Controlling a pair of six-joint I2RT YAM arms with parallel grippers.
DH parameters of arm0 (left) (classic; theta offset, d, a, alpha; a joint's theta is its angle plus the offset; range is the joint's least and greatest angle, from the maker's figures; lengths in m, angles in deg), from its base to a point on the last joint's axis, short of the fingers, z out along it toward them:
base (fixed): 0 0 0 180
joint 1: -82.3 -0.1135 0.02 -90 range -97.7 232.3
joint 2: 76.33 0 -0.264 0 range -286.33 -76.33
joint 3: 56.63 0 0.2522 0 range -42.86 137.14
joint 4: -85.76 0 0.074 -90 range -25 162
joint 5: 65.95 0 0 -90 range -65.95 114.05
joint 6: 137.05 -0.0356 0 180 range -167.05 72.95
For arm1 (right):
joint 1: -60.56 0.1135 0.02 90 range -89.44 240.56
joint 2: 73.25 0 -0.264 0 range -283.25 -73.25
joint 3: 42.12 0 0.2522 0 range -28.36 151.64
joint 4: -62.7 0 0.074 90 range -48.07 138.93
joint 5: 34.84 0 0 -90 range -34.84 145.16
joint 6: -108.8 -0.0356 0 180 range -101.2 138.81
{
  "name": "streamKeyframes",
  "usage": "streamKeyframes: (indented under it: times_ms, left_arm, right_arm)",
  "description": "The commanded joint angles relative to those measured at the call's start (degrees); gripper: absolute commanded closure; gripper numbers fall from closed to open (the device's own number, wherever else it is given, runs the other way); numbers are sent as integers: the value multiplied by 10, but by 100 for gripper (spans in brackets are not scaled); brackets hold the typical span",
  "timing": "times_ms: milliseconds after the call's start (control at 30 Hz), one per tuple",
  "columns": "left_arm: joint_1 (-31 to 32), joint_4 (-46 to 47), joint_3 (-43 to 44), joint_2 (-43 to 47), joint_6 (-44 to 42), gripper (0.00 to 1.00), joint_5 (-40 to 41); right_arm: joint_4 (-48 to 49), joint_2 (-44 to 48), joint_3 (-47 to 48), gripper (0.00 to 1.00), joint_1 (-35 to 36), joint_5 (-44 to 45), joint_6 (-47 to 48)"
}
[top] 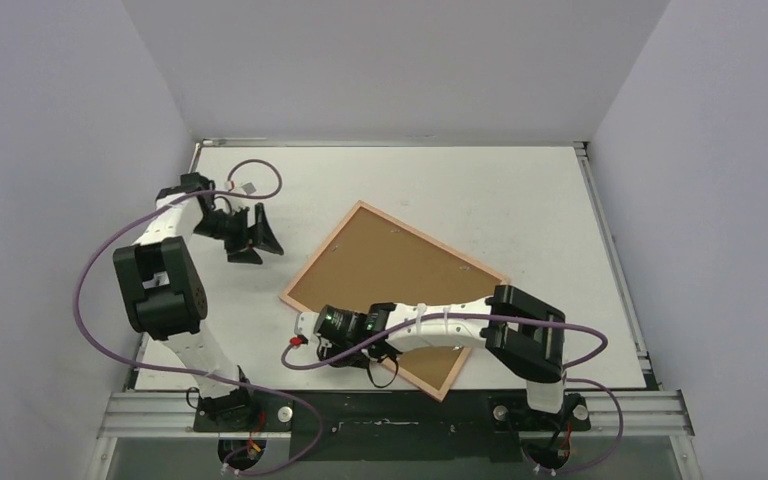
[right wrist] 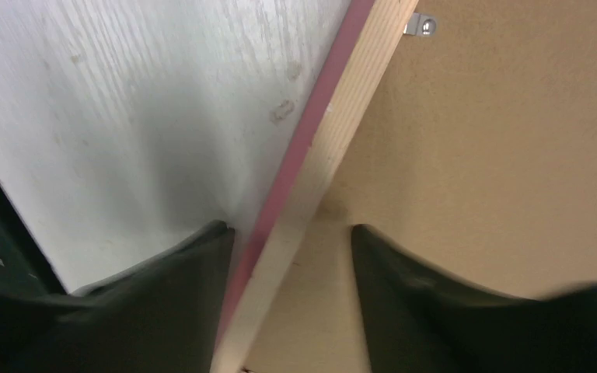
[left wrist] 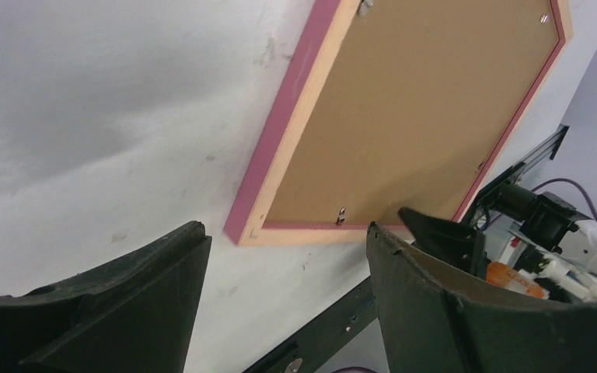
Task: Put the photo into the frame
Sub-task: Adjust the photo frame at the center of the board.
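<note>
The frame [top: 322, 251] is lying face down on the table [top: 520, 190], turned like a diamond, near the middle and a little toward the near side. Its pale wooden back is facing up, and the pink front is showing only as a thin line along the outer edge. A brown backing board [top: 390, 270] is filling the opening, with a small metal clip [right wrist: 421, 26] sitting at the inner edge of the rail. The photo is not showing in any view, and I cannot tell if it is lying under the board.

The right gripper [right wrist: 289, 229] is standing astride the near-left rail. One finger is on the table side, just beside the pink edge. The other is over the board, a little apart from the rail. The jaws are parted and not squeezing the wood.

The left gripper [top: 257, 238] is hanging to the left of the frame, apart from it, with its jaws spread wide and nothing between them.

The nearest corner of the frame is reaching the near edge of the table, under the right arm. Bare table is lying between the frame and the far, left and right edges, and grey walls are closing in those three sides.
</note>
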Motion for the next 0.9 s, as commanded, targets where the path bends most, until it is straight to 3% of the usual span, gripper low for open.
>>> streamKeyframes:
  times_ms: [0, 33, 167, 267, 400, 533, 633, 867]
  left_arm:
    - [66, 51, 59, -37, 36, 28, 2]
    - [75, 54, 65, -48, 39, 28, 3]
    - [94, 66, 77, -76, 41, 33, 15]
    - [96, 80, 72, -84, 37, 43, 22]
    - [108, 86, 62, -90, 20, 51, 20]
    - [124, 89, 56, -96, 8, 54, 19]
    - [133, 91, 59, -103, 4, 57, 22]
    - [142, 124, 53, -114, 26, 60, 39]
  right_arm:
    - [-26, 29, 28, 13, -18, 39, -13]
    - [-25, 30, 31, 6, -22, 43, -24]
    - [15, 86, 13, 10, -65, 38, -110]
    - [66, 174, -34, 10, -113, 78, -267]
    - [-49, 225, -63, 10, -182, 175, -494]
    - [-166, 256, -99, 10, -229, 213, -617]
    - [-204, 304, -149, 10, -269, 205, -672]
    - [-158, 448, -302, 10, -377, 134, -717]
